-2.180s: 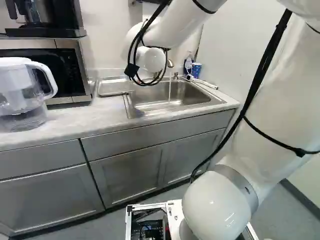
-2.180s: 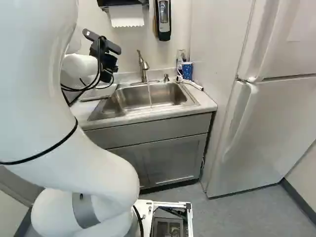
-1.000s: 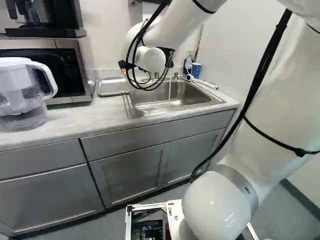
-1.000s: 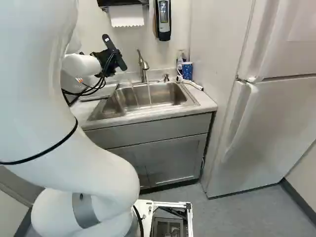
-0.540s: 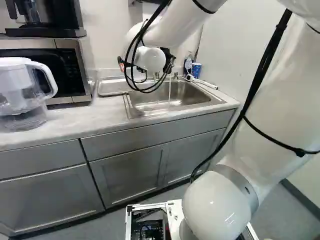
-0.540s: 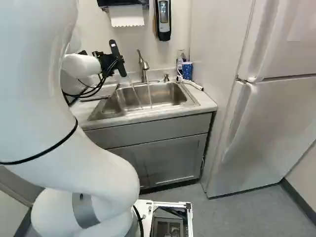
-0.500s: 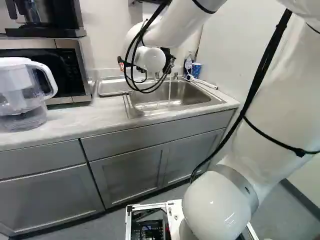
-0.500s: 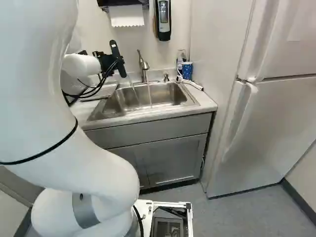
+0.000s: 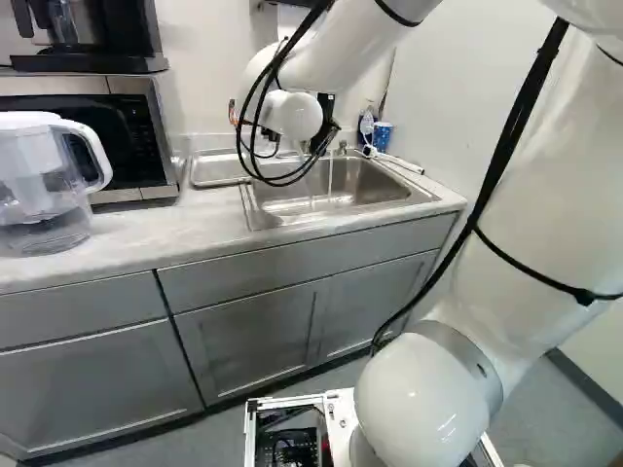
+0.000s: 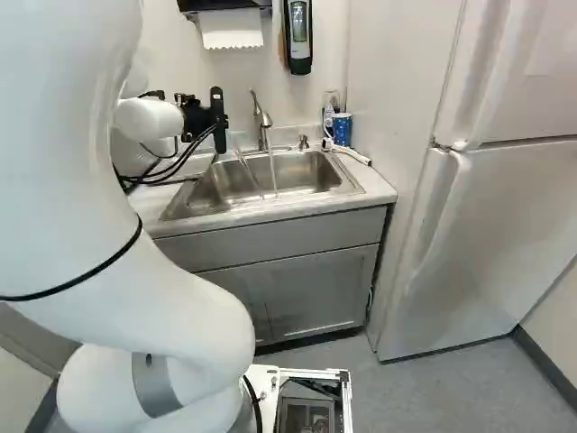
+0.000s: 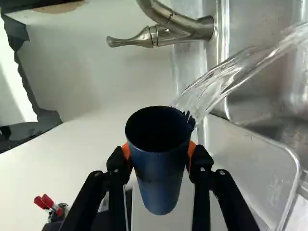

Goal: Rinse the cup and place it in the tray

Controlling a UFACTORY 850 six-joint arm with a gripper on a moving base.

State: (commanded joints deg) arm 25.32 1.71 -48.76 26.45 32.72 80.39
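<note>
Beside the faucet in the right base view, my black gripper [image 10: 196, 119] hangs at the sink's left side, its fingertips hidden. The wrist view has the gripper [image 11: 160, 151] shut on a dark blue cup [image 11: 161, 180], an orange pad at each side. The cup is tipped, and water [image 11: 216, 79] pours over its rim into the sink basin [image 10: 293, 173]. Under the faucet [image 10: 261, 117] a second thin stream runs down. A shallow tray [image 9: 216, 172] lies at the left of the sink; the wrist view shows the tray [image 11: 255, 161] beyond the cup.
A blue patterned cup [image 10: 343, 129], a bottle and a white tube stand or lie at the sink's back right corner. A water pitcher [image 9: 44, 180] and microwave [image 9: 117, 136] are on the counter's left. A soap dispenser [image 10: 297, 36] hangs above; a fridge [image 10: 487, 225] is at right.
My wrist has rolled over, turning the gripper. A second stream, from the held cup, has appeared beside the faucet's and shifted a little. The base has not moved.
</note>
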